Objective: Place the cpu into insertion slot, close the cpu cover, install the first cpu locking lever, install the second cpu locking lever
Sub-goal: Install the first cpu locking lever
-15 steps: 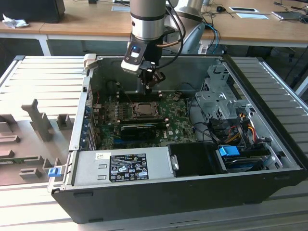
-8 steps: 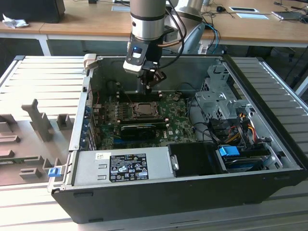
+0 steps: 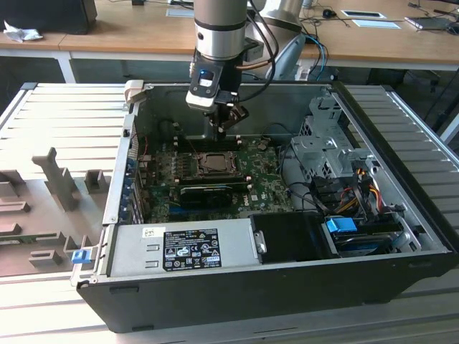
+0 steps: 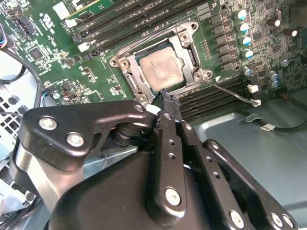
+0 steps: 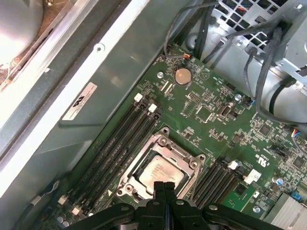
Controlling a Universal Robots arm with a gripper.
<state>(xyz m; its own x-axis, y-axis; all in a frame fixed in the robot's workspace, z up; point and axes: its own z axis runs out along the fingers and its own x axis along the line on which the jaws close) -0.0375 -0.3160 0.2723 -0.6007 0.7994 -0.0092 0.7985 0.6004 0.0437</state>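
Gripper (image 4: 166,97) hangs near cpu (image 4: 160,67) w/ tips together.

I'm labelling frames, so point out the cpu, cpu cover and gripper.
cpu (image 4: 162,68): second wrist view, centre of its metal top.
cpu cover (image 4: 128,67): second wrist view, frame strip beside the chip.
gripper (image 4: 167,98): second wrist view, at its fingertips.

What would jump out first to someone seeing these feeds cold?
The claw, fingers together, hangs close to the cpu, whose dull silver top shows through the window of the cpu cover. In the exterior view, the arm reaches down into an open black computer case over the green motherboard.
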